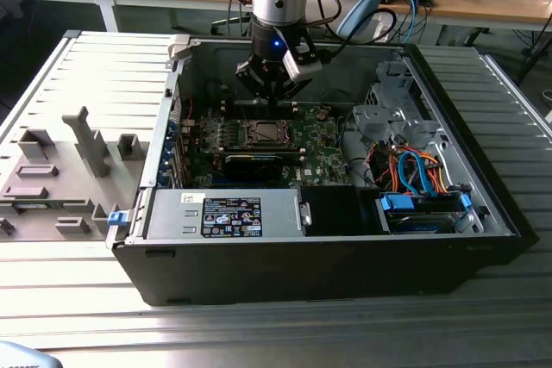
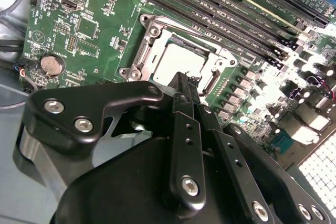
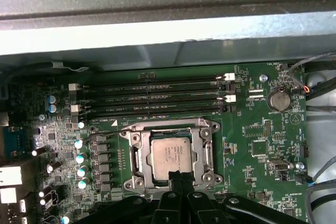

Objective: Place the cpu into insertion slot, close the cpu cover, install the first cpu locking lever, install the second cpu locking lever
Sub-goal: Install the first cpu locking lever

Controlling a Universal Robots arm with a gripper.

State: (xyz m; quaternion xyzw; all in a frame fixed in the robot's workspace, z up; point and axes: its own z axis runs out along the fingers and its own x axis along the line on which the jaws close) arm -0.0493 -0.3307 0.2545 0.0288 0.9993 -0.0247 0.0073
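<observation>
At the exterior view's left, a grey fixture tray (image 1: 52, 178) lies on the slatted bench (image 1: 259, 333) beside an opened computer case (image 1: 345, 256); at centre frame the arm reaches down into the case, its gripper (image 1: 269, 105) poised just above the green motherboard (image 1: 323, 140), with a black card (image 1: 259, 161) nearer the camera; toward the exterior view's right sit a drive cage (image 1: 388, 118) and blue and orange cables (image 1: 414, 170). In both wrist views the cpu (image 3: 170, 153) sits in the insertion slot (image 3: 205, 129), its pale top showing through the window of the cpu cover (image 3: 137, 156), which appears to lie flat around it; whether the levers are latched cannot be told. The gripper's fingers are drawn together with no gap between them and nothing held, tips at the chip's edge nearest the wrist; contact cannot be confirmed. The work seems to stand at securing the cover; doing it well likely means bearing on the metal frame rather than the chip, coming straight down, keeping force light and staying clear of the memory slots (image 3: 152, 98) just beside the socket.
</observation>
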